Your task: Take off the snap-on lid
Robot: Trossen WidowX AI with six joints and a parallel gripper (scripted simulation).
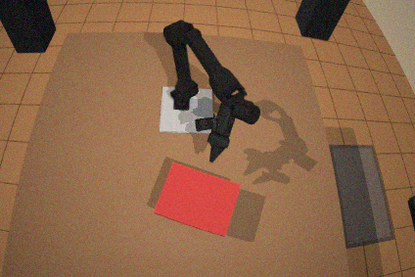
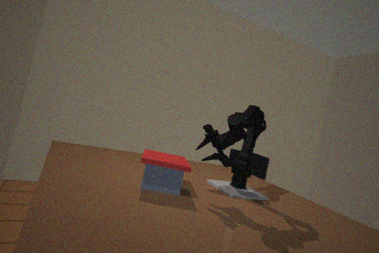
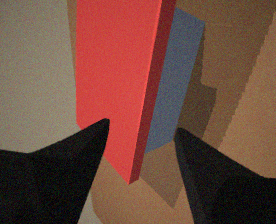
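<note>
The red lid (image 1: 198, 199) (image 2: 165, 160) (image 3: 114, 65) sits on top of the blue-grey storage box (image 2: 162, 180) (image 3: 176, 65), covering its top, with its rim overhanging the walls. From above, in the top view, the lid hides the box. My gripper (image 1: 212, 158) (image 2: 199, 155) (image 3: 143, 129) is open and empty. Its fingers stand one above the other, short of the box on the arm's side and pointing towards it, apart from the lid. In the wrist view the near corner of the lid shows between the fingertips, farther off.
The arm's base stands on a white plate (image 1: 168, 108) (image 2: 215, 184) behind the box. A grey see-through panel (image 1: 352, 201) is at the right edge of the table (image 1: 98, 161). Two black blocks (image 1: 26, 15) (image 1: 325, 5) stand beyond the back corners.
</note>
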